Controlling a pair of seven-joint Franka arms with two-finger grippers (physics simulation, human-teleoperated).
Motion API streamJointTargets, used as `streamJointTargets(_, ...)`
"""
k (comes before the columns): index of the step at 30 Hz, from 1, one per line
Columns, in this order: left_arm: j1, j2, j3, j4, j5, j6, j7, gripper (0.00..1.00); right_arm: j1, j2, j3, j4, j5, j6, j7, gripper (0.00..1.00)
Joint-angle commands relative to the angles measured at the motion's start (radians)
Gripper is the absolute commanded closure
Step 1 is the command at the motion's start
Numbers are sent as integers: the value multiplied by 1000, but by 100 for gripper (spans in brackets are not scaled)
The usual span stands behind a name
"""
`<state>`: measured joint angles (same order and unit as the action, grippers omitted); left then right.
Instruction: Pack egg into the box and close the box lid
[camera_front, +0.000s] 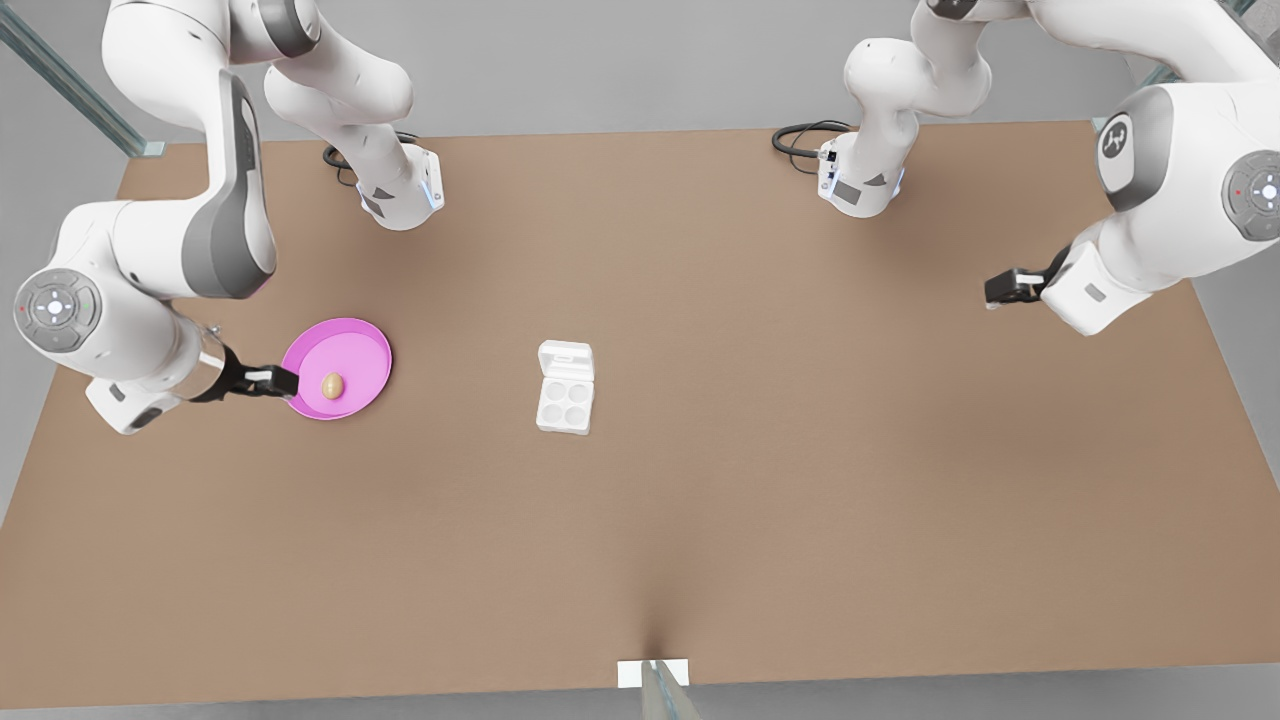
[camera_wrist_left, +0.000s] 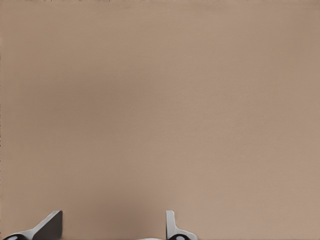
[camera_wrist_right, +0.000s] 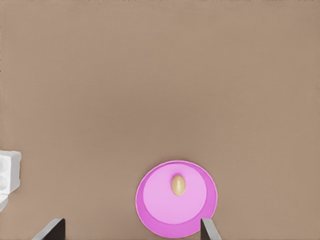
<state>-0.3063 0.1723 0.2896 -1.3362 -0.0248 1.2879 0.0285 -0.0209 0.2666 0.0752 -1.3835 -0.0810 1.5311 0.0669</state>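
spanning the scene, a bare brown table (camera_front: 760, 480) carries egg (camera_front: 332, 385) on pink plate (camera_front: 365, 350), right pincer (camera_front: 285, 380) open beside it, left pincer (camera_front: 990, 291) open, empty, well apart.

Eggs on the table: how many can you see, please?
1. The egg lies on the pink plate, at the front view's left, near the right gripper. The box cups look empty; none seems hidden.
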Motion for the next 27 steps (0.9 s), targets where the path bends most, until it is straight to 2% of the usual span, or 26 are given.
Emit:
streamJointTargets(1,-14,4,0,2,17,70,37,0,-5,0,0,0,1,58,21,0)
streamJointTargets(6,-30,24,0,0,17,70,37,0,35,51,6,-8,4,-23,-13,0)
streamJointTargets(7,-28,27,0,0,17,70,36,0,27,-23,6,-143,6,10,-3,0)
streamJointTargets(8,-28,27,0,0,17,70,37,0,18,-165,6,-441,6,283,47,0)
streamJointTargets(9,-28,27,0,0,17,70,37,0,12,-230,6,-636,6,504,30,0)
streamJointTargets(10,-28,29,0,0,17,70,37,0,1,-221,6,-670,6,570,28,0)
streamJointTargets(13,-28,33,0,0,17,70,37,0,-68,-49,6,-684,-2,854,-18,0)
streamJointTargets(15,-28,33,0,0,17,70,37,0,-100,51,6,-623,-2,894,-85,0)
streamJointTargets(17,-27,41,0,0,17,73,37,0,-131,75,6,-623,4,916,-144,0)
streamJointTargets(19,-27,47,2,0,17,76,37,0,-143,74,8,-664,4,1080,-162,0)
streamJointTargets(20,-28,49,0,0,17,77,37,0,-162,74,26,-666,4,1087,-170,0)
streamJointTargets(22,-28,49,2,0,17,77,37,0,-343,71,213,-701,3,1144,-199,0)
streamJointTargets(27,-28,55,0,0,19,79,37,0,-367,66,222,-758,3,1144,-210,0)
